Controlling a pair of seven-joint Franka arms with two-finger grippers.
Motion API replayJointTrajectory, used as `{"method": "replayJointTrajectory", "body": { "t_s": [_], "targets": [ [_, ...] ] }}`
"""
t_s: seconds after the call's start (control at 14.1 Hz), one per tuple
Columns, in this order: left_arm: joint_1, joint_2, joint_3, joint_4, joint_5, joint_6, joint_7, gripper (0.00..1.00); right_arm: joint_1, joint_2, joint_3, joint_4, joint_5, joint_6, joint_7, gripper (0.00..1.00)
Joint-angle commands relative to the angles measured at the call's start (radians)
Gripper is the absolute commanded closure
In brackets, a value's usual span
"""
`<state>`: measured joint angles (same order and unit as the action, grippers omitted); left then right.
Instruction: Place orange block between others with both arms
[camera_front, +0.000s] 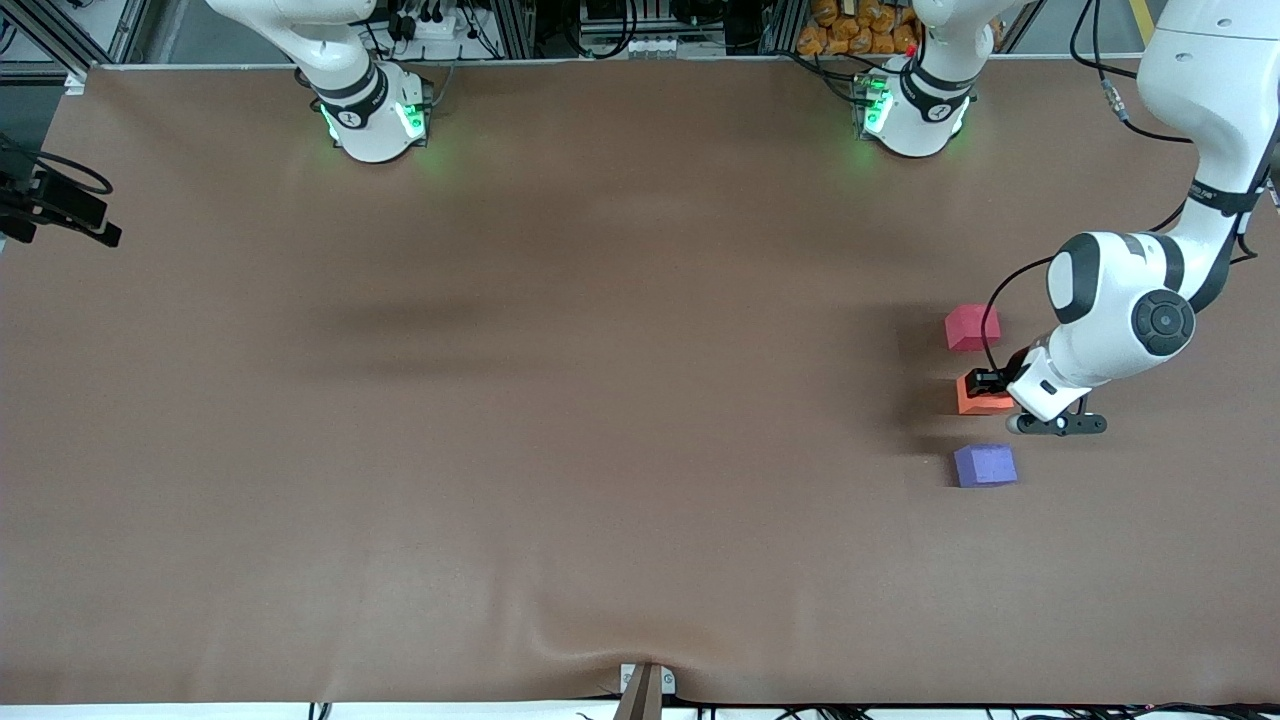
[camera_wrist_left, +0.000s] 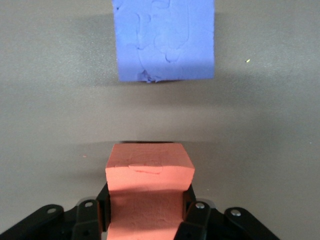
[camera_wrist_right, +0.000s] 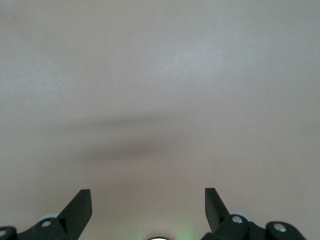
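The right arm waits, raised at its own end of the surface (camera_front: 600, 400); only its base, lower links and gripper show in the front view, and its wrist view shows the right hand (camera_wrist_right: 148, 205) with jaws spread wide, holding nothing, over bare brown covering. Toward the left arm's end, three cubes stand in a line running toward the front camera: the pinkish-red block (camera_front: 970, 327) farthest, the orange block (camera_front: 978, 398) in the middle, the purple block (camera_front: 985, 465) nearest, each apart from its neighbour. The left hand (camera_front: 990, 383) is closed on the orange block, its fingers (camera_wrist_left: 196, 216) pressing into the foam so that the cube (camera_wrist_left: 149, 187) pinches in at the sides, with the purple block (camera_wrist_left: 164, 39) ahead of it. Judgement: placement between the others appears achieved or very nearly so; whether the cube rests fully on the surface cannot be told. Outstanding: release by the left hand and its withdrawal clear of the row without disturbing either neighbour
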<state>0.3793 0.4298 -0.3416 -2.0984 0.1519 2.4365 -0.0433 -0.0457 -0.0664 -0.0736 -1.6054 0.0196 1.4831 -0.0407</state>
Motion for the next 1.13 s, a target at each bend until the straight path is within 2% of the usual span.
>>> {"method": "replayJointTrajectory", "body": {
  "t_s": [0.0,0.07,0.14,0.21,0.28,0.57,0.71,0.92,1.06],
  "targets": [
    [0.013,0.016,-0.007,-0.005,-0.021,0.032,0.028,1.00,-0.006,0.013,0.005,0.027,-0.006,-0.017,0.018,0.00],
    [0.020,0.018,-0.007,-0.005,-0.021,0.030,0.028,1.00,-0.006,0.013,0.005,0.027,-0.006,-0.015,0.018,0.00],
    [0.024,0.024,-0.008,-0.003,-0.021,0.030,0.028,0.93,-0.006,0.013,0.005,0.027,-0.006,-0.015,0.018,0.00],
    [0.024,0.026,-0.007,0.000,-0.021,0.032,0.028,0.62,-0.006,0.013,0.005,0.028,-0.006,-0.015,0.018,0.00],
    [0.024,0.026,-0.008,0.001,-0.021,0.032,0.028,0.01,-0.006,0.013,0.005,0.028,-0.006,-0.015,0.016,0.00],
    [0.023,0.003,-0.008,0.028,-0.023,0.029,0.016,0.00,-0.006,0.014,0.005,0.025,-0.004,-0.014,0.016,0.00],
    [0.021,-0.066,-0.008,0.029,-0.023,0.012,0.013,0.00,-0.006,0.017,0.005,0.025,-0.004,-0.007,0.016,0.00],
    [0.020,-0.160,-0.011,0.116,-0.022,-0.172,0.017,0.00,-0.008,0.020,0.005,0.027,-0.006,-0.004,0.016,0.00],
    [0.020,-0.192,-0.016,0.242,-0.021,-0.337,0.028,0.00,-0.006,0.022,0.005,0.025,-0.006,-0.006,0.016,0.00]
  ]
}}
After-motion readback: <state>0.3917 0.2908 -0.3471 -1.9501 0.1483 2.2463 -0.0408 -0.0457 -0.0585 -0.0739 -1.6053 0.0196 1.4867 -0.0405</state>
